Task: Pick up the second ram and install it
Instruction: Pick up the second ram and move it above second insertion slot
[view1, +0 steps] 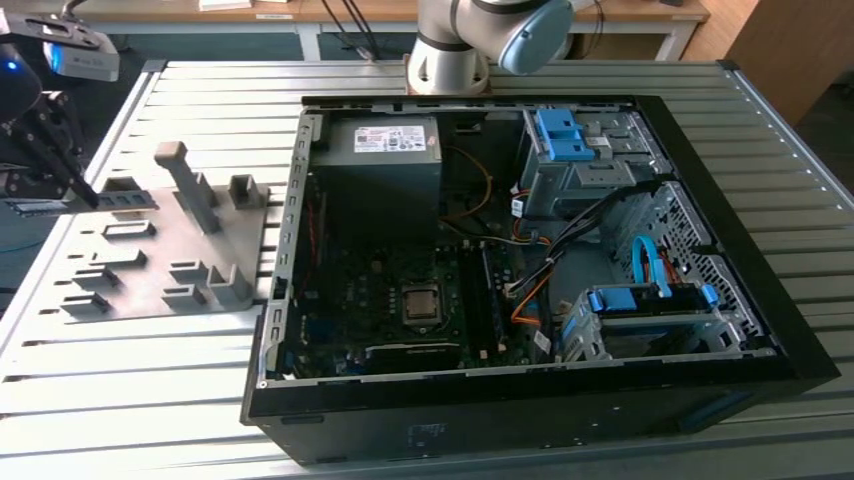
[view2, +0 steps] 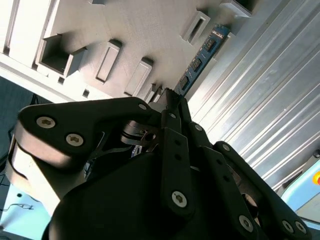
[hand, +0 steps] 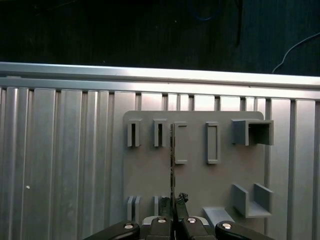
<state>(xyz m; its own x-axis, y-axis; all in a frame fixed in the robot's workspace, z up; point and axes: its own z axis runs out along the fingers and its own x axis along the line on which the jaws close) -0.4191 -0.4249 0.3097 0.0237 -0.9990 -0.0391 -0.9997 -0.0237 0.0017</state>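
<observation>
My gripper (view1: 78, 195) is at the exterior view's far left, above the left part of the grey fixture plate (view1: 147, 260). It is shut on the second ram (view1: 34, 207), a thin blue-green board with black chips. In the second wrist view the ram (view2: 202, 52) sticks out from between the closed fingertips of the gripper (view2: 170, 96) over the plate (view2: 140, 30). The first wrist view shows the ram (hand: 171, 160) edge-on as a thin dark line running from the gripper (hand: 175, 202) across the plate (hand: 200, 175), beside its slotted blocks.
An open computer case (view1: 287, 250) lies on the slatted metal table (view1: 160, 390), with the motherboard (view1: 400, 300) inside and blue drive brackets (view1: 561, 130) to the exterior view's right. The arm's base (view1: 447, 55) stands behind the case. Upright blocks (view1: 187, 190) rise from the plate.
</observation>
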